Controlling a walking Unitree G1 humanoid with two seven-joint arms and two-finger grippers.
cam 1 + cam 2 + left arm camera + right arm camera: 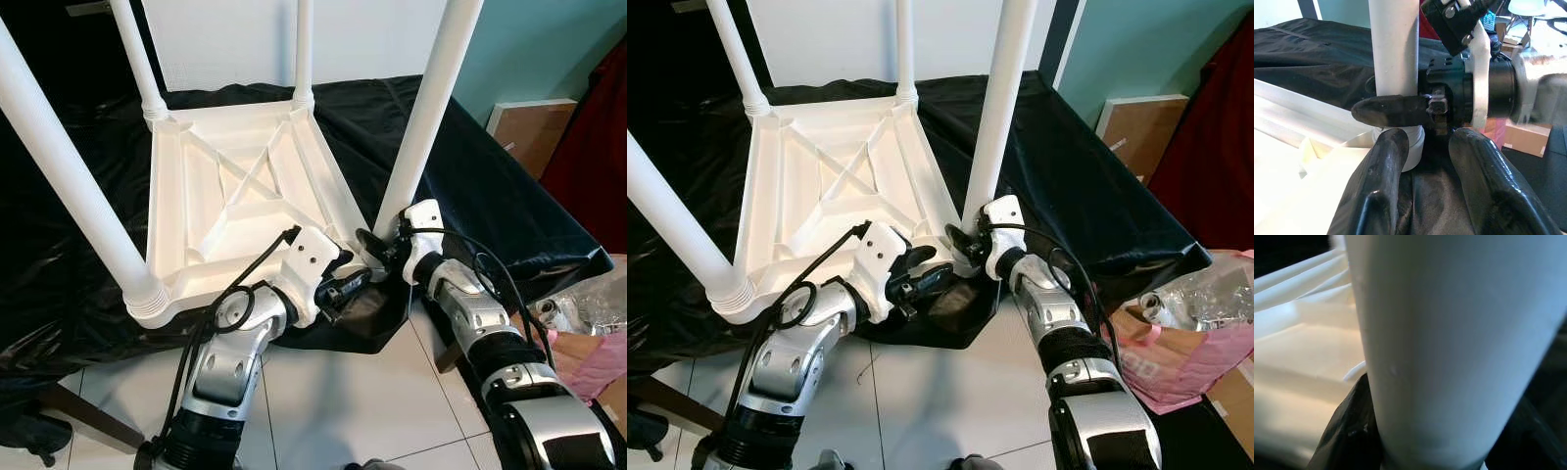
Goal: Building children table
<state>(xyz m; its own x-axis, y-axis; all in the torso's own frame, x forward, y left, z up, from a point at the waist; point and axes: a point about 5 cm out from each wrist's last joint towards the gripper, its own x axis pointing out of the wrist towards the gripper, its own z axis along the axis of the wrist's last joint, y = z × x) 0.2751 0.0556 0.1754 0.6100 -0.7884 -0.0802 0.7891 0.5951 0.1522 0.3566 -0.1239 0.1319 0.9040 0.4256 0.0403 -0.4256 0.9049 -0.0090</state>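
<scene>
Nearest the robot, both silver arms reach forward to the same corner of the upturned white table top, which lies face down on a black cloth so that its leg sockets point up. The right gripper is at the base of the near right leg, one black finger laid across the tube just above the socket. It seems to clasp the leg there to turn or steady it, though its second finger is hidden, so a firm hold cannot be confirmed. The left gripper waits just beside that joint with its fingers apart and holding nothing, probably ready to brace the corner. Farther away, three more legs already stand upright in their corners: the near left leg and the two far legs.
</scene>
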